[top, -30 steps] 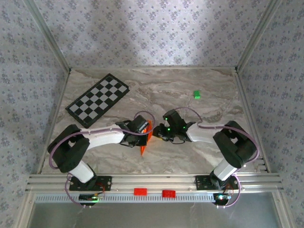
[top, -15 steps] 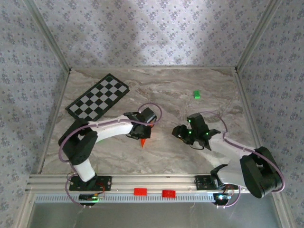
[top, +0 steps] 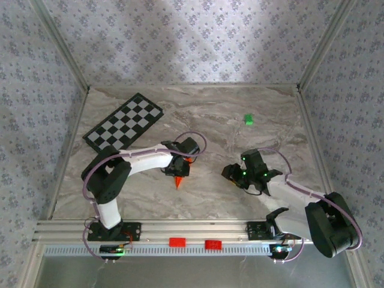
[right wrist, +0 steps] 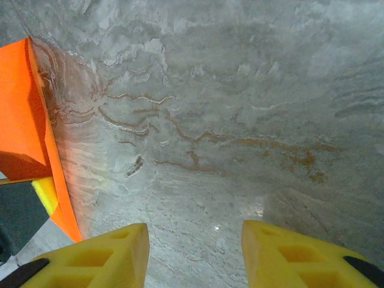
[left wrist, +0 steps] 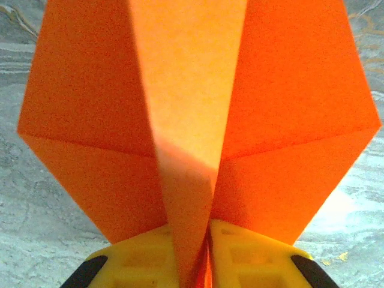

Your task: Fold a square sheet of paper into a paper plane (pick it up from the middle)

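**Left wrist view: one orange dart nipped between two yellow fingers**

The left fingers point(left wrist: 141, 258) are two yellow pads clenched on the lower fold of the paper plane point(left wrist: 198, 108). The centre crease runs down into the narrow slit between them. Two orange wings spread up and outward from that crease, one on each side, over the grey marbled worktop point(left wrist: 36, 228).

The right fingers point(right wrist: 288, 252), also two yellow pads, stand released with a wide gap and nothing but bare worktop between them. At the left edge of the right wrist view one orange strip of the plane shows, apart from these fingers.

From the top external camera, the left fingers sit at the middle of the worktop, over the wide end of the single paper plane, whose pointed tip aims toward the near edge. The right fingers point(top: 231, 174) face it from the right, near but not touching. Two arms reach in from the near edge.

Farther out lie one checkered board point(top: 124, 126) at the far left and one green block point(top: 248, 120) at the far right. Two red pieces point(top: 177, 242) sit on the front rail point(top: 72, 228).
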### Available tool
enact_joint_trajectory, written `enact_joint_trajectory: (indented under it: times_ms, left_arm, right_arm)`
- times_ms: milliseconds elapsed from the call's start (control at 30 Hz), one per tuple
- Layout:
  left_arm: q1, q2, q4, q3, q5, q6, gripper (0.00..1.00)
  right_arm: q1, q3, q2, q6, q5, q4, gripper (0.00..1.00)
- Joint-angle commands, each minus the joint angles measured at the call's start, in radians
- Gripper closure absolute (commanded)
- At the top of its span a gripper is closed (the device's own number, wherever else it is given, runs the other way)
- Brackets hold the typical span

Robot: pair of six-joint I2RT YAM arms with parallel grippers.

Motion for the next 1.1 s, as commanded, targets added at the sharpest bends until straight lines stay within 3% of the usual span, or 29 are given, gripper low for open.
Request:
enact_joint_trajectory:
  times_ms: [0,233,600,700,967,1067]
  left_arm:
    - [-0.005,0.016,-0.034,0.02,-0.009,-0.017,0.82]
    - [-0.007,0.047,-0.021,-0.007,-0.004,-0.04,0.76]
    - [-0.061,0.106,0.005,-0.034,-0.019,-0.133,0.53]
    - [-0.071,0.111,0.004,-0.02,-0.018,-0.153,0.52]
    - [-0.074,0.026,-0.042,0.057,-0.04,-0.207,0.5]
    - [-0.078,-0.033,-0.066,0.077,-0.049,-0.242,0.41]
  right_arm:
    - [-0.006,-0.008,0.003,0.004,-0.009,0.018,0.54]
    - [-0.005,-0.014,0.009,0.011,-0.013,0.031,0.54]
    - [-0.01,-0.016,-0.001,0.008,-0.012,0.022,0.54]
    - [-0.013,-0.016,-0.012,0.003,-0.014,0.013,0.53]
    - [-0.03,0.027,-0.085,-0.067,0.008,-0.096,0.53]
    - [-0.041,0.072,-0.137,-0.134,0.052,-0.203,0.52]
